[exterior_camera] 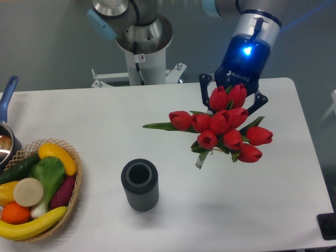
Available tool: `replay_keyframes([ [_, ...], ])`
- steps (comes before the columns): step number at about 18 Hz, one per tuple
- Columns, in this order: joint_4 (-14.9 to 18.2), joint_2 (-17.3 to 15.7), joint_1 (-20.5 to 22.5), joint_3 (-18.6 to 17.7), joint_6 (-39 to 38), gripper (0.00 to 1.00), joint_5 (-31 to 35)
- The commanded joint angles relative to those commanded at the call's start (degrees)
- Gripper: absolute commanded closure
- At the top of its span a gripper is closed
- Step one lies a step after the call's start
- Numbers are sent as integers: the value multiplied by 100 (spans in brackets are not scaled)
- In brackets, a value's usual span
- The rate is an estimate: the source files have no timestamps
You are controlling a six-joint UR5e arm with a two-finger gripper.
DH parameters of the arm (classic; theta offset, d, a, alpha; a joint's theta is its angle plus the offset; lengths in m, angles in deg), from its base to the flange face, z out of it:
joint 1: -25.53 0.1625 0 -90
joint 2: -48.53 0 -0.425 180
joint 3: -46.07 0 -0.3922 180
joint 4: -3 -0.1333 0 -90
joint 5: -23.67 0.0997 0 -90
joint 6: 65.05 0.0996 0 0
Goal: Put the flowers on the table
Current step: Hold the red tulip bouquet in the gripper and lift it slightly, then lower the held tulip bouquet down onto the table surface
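Camera view: my gripper (231, 102) carries the flowers (223, 128) above the right half of the white worktop (262, 199).
Black fingers (203, 86) flank the red buds, though I cannot tell whether they pinch the bunch; a dark ribbed cup (139, 185) stands left of it; a fruit basket (73, 191) sits far left.

Dark cup (139, 185) (upright) left of bare table (252, 205).
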Motion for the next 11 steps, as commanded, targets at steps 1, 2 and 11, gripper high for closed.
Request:
replay_keyframes([
  [1,0,-44,0,-35,0,70,298],
  [2,0,-88,-9,-53,-9,70,554],
  [11,141,-440,-79,-501,386,70,2416],
])
